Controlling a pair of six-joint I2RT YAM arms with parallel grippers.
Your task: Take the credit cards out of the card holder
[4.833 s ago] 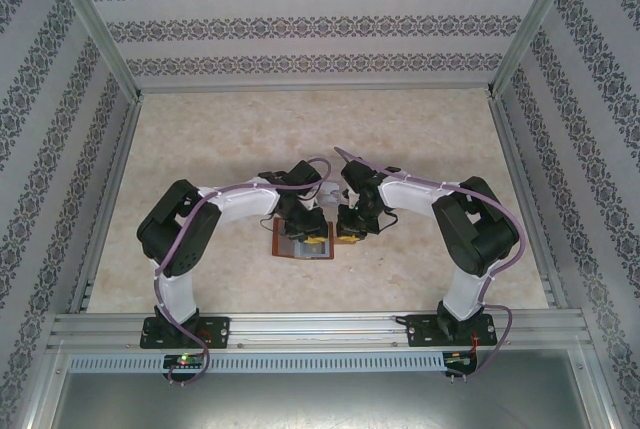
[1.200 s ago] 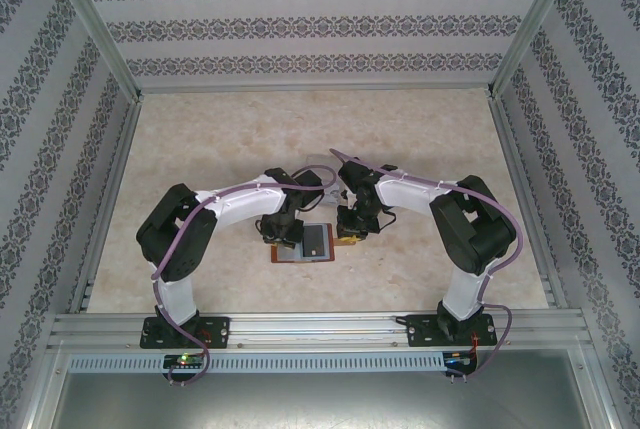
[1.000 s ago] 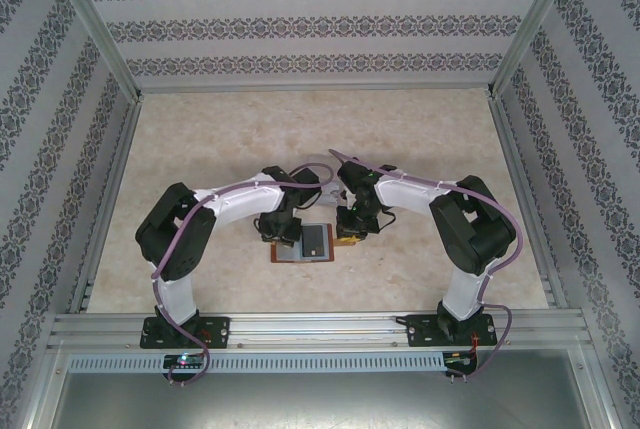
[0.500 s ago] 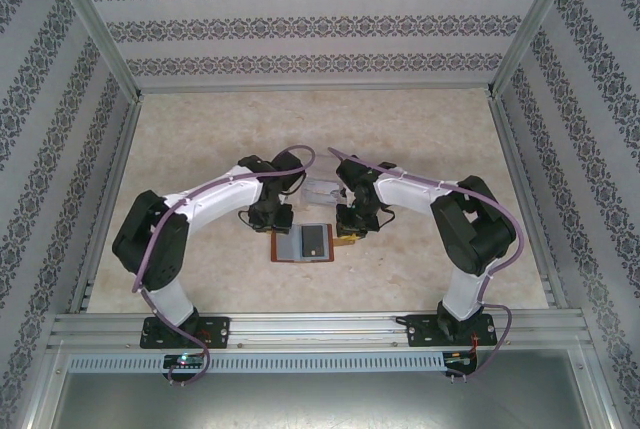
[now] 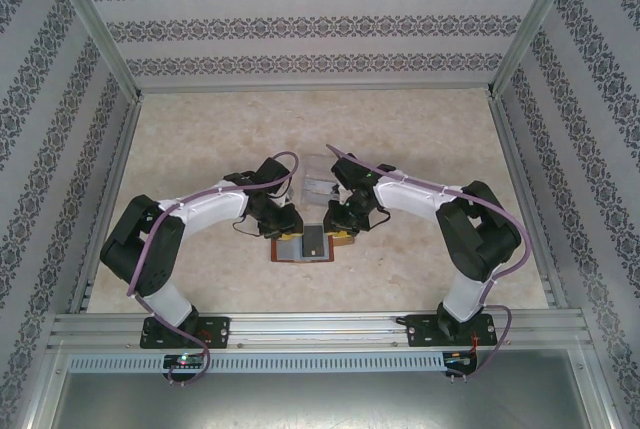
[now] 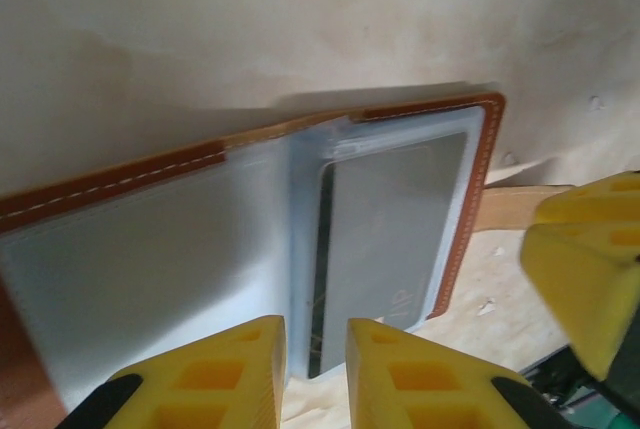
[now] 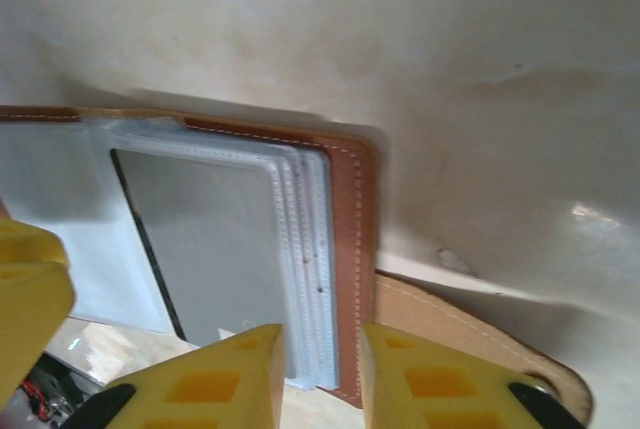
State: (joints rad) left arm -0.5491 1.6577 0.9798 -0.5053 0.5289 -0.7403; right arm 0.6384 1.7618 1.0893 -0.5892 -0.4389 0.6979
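Card holder (image 5: 302, 244) lies open, flat on worktop (image 5: 420, 129), centre, toward near edge; grey credit card (image 6: 390, 239) in pocket on R-arm side. L end effector (image 6: 315, 337) & R end effector (image 7: 322, 344): narrow gap, at holder's rim; grip can't tell.

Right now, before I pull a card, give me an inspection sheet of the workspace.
Surface: pale mottled table.
Job's things: holder lies open; one grey card sits in a clear sleeve.
Clutter: clear box behind the holder.
Grippers: left gripper and right gripper low over the holder, jaws narrowly apart; grip unclear.
Cables: purple cables run along the arms.
Surroundings: patterned walls, metal frame.
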